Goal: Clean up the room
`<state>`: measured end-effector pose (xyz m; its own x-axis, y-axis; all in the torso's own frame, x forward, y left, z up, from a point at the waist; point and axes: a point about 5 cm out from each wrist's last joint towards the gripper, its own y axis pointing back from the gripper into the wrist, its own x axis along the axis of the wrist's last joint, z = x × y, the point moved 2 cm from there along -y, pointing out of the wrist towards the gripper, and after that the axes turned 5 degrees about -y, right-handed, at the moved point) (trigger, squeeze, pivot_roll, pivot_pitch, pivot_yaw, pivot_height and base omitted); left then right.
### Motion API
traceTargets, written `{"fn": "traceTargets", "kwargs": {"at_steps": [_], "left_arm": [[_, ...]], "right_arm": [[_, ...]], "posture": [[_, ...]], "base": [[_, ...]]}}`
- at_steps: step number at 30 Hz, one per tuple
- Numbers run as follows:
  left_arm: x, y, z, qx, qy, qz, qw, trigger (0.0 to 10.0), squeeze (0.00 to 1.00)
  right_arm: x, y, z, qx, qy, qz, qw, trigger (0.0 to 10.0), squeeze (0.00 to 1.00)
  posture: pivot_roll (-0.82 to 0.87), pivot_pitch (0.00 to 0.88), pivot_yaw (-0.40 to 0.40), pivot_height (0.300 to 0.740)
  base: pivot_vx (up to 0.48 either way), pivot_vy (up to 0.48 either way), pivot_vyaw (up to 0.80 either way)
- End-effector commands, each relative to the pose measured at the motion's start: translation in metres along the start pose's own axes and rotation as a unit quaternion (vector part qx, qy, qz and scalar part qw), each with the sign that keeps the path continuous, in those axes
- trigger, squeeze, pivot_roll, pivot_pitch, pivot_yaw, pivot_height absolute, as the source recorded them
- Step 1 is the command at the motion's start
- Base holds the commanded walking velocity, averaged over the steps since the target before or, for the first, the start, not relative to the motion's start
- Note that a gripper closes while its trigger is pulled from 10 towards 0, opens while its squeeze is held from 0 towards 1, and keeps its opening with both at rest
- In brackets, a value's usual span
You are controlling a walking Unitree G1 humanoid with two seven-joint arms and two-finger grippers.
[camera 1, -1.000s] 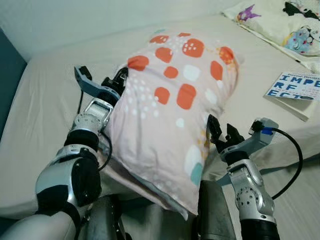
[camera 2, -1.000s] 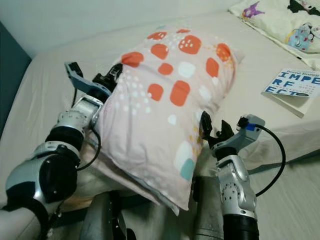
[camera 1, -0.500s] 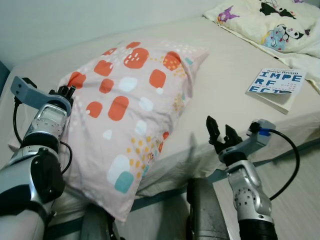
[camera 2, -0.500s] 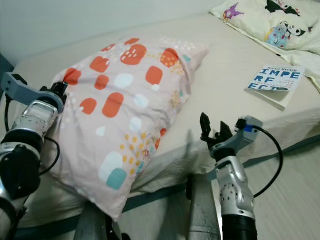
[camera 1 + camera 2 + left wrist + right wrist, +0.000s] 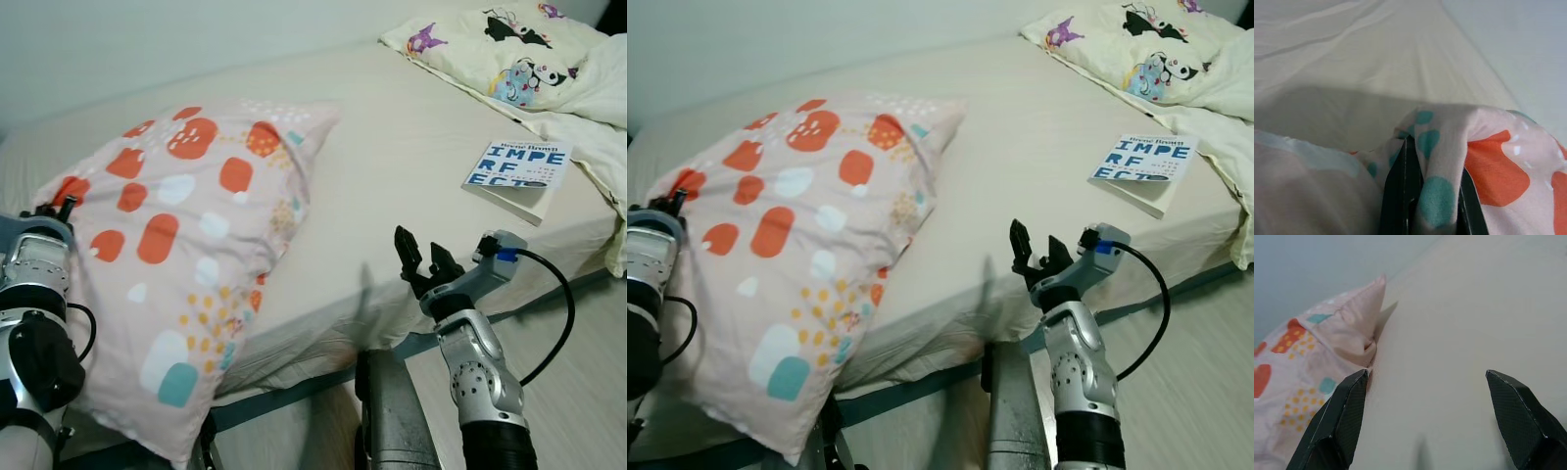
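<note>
A pink pillow with orange, white and teal patches lies on the cream bed, its near end hanging over the bed's front edge. My left gripper is shut on the pillow's left corner; in the left wrist view the cloth is bunched between the black fingers. The left wrist shows at the far left of the eye views. My right gripper stands open in front of the bed's edge, apart from the pillow, with nothing between its fingertips.
A book with blue letters lies on the bed's right side. A cartoon-print pillow and a pale blanket sit at the far right. The wooden floor lies below the bed's front edge.
The camera has turned right, so the whole scene shifted left. The pillow has come down flatter onto the bed, still held at its left corner. The right gripper stays open.
</note>
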<state>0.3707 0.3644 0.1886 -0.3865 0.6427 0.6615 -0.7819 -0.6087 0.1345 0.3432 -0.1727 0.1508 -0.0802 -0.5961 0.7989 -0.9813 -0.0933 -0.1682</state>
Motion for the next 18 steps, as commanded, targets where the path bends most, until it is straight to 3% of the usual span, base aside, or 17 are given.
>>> {"fn": "traceTargets", "kwargs": {"at_steps": [1, 2, 5, 6, 7, 9, 15, 16, 18], "left_arm": [[0.032, -0.001, -0.02, 0.037, 0.01, 0.064, 0.997, 0.0, 0.0], [0.028, 0.0, -0.032, 0.056, 0.009, 0.064, 0.996, 0.0, 0.0], [0.026, 0.002, -0.043, 0.071, 0.005, 0.063, 0.995, 0.0, 0.0], [0.023, 0.004, -0.057, 0.093, 0.0, 0.063, 0.994, 0.0, 0.0], [0.023, 0.004, -0.057, 0.093, 0.0, 0.063, 0.994, 0.0, 0.0], [0.019, 0.009, -0.08, 0.126, -0.013, 0.059, 0.99, 0.0, 0.0], [0.009, 0.017, -0.107, 0.174, -0.013, 0.047, 0.984, 0.0, 0.0], [0.003, 0.022, -0.122, 0.198, -0.018, 0.042, 0.979, 0.0, 0.0], [-0.001, 0.026, -0.13, 0.208, -0.021, 0.038, 0.977, 0.0, 0.0]], "right_arm": [[-0.007, 0.001, 0.001, -0.001, -0.001, -0.009, 1.0, 10.0, 0.0], [-0.007, 0.001, 0.001, 0.0, -0.001, -0.009, 1.0, 10.0, 0.0], [-0.007, 0.0, 0.001, 0.001, -0.001, -0.009, 1.0, 10.0, 0.0], [-0.007, 0.0, 0.0, 0.004, -0.001, -0.009, 1.0, 10.0, 0.0], [-0.007, 0.0, 0.0, 0.004, -0.001, -0.009, 1.0, 10.0, 0.0], [-0.009, -0.002, 0.0, 0.008, -0.001, -0.012, 1.0, 10.0, 0.0], [-0.011, -0.003, -0.004, 0.018, -0.004, -0.015, 1.0, 10.0, 0.0], [-0.013, -0.004, -0.008, 0.027, -0.007, -0.016, 0.999, 10.0, 0.0], [-0.013, -0.004, -0.009, 0.029, -0.008, -0.017, 0.999, 10.0, 0.0]], "posture": [[-0.13, 0.151, 0.05, 0.55], [-0.13, 0.147, 0.05, 0.55], [-0.13, 0.142, 0.048, 0.55], [-0.12, 0.137, 0.045, 0.55], [-0.12, 0.137, 0.045, 0.55], [-0.11, 0.124, 0.04, 0.55], [-0.11, 0.112, 0.043, 0.55], [-0.11, 0.11, 0.041, 0.55], [-0.11, 0.11, 0.04, 0.55]], "base": [[0.0, 0.0, 0.0], [0.0, 0.0, 0.0], [0.0, 0.0, 0.0], [0.0, 0.0, 0.0], [0.0, 0.0, 0.0], [0.0, 0.0, 0.0], [0.0, 0.0, 0.0], [0.0, 0.0, 0.0], [0.0, 0.0, 0.0]]}}
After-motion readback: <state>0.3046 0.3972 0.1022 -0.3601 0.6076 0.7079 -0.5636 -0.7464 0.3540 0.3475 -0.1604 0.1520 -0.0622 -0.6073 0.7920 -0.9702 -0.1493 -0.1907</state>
